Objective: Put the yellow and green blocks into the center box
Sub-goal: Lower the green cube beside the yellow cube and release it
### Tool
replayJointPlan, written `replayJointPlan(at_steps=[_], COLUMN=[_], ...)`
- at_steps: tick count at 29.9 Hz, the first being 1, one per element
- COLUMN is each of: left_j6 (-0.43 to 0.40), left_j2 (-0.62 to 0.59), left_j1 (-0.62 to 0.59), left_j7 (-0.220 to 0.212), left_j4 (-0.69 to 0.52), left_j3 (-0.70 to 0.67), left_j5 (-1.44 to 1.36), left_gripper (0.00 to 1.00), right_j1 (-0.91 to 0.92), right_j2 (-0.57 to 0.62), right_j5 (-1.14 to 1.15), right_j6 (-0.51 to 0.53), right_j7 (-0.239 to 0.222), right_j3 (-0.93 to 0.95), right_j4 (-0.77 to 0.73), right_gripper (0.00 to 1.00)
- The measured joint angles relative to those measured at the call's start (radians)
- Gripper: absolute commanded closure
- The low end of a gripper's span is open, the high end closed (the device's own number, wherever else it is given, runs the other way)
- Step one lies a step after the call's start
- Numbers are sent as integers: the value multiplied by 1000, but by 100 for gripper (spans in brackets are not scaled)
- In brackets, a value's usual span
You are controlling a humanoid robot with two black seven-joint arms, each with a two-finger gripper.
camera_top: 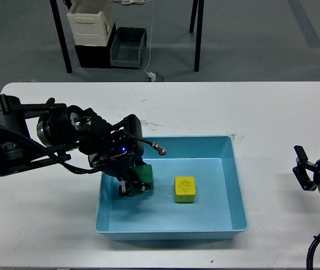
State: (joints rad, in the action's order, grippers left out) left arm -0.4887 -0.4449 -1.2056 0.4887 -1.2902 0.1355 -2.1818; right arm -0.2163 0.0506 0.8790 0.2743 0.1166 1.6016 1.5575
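Left pincer (130, 188) grips green block (145, 176) inside blue tray (234, 185) beside yellow block (185, 189).

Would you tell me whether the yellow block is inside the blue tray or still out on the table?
Inside. The yellow block sits flat on the floor of the blue tray, within its walls, free of either hand.

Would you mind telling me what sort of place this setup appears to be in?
Probably a robotics lab or workshop: a plain white table on a bare grey floor, with a cream-white crate and dark grey bin stored beneath another table.
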Motion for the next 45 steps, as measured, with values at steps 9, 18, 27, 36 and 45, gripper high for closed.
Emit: replayJointPlan(at_steps=[9,18,27,36,45], left_j6=[0,0,0,0,12], left_j2=[-2,4,24,-16,-81], left_j1=[31,33,32,38,369], left_j7=[0,0,0,0,0], left_j4=[0,18,20,7,-53], left_j3=[-16,-16,-22,-159,-598], left_j5=[22,20,44,257,1016], left_gripper=[8,50,2,1,0], right_j1=[0,0,-1,-3,39], right_j2=[0,0,-3,-6,-10], right_j5=[0,0,-1,-1,-22], right_j6=[0,0,0,8,7], right_j7=[0,0,0,-1,-5], right_j3=[0,0,-2,-21,-35], right_j4=[1,1,-1,12,6], right_gripper=[1,1,1,0,0])
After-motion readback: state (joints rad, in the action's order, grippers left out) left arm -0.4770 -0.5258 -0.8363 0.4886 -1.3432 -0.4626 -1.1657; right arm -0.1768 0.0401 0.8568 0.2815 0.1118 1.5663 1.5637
